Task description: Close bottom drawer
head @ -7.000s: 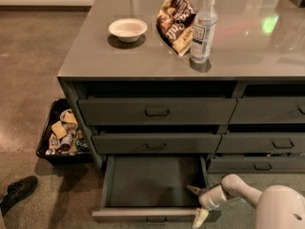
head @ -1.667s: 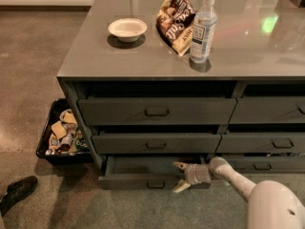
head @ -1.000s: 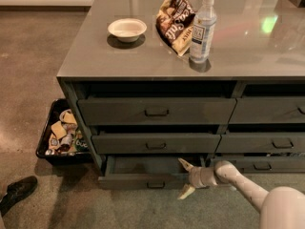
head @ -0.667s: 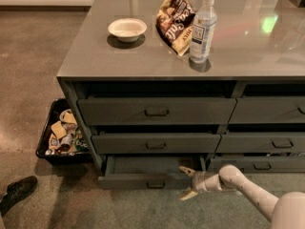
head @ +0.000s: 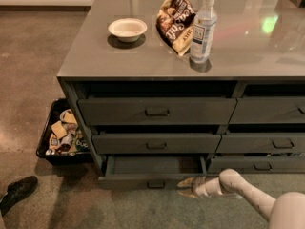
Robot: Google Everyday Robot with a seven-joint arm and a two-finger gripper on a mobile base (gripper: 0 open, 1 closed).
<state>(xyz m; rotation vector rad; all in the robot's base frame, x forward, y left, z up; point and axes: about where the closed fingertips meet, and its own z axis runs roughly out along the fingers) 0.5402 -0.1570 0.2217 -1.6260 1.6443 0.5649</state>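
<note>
Camera view: the wide dark grey bottom drawer (head: 125, 180) with its slim front panel stands a little way out of the grey bench (head: 95, 56) — a strip of flat grey inside showing; the pale two-finger end effector (head: 187, 188) sits low, just right of the small dark pull handle (head: 156, 184) — fingers spread, gripping nothing.

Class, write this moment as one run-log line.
bottom drawer: partly open | claw: open, at its front, right of handle | status: unfinished
</note>
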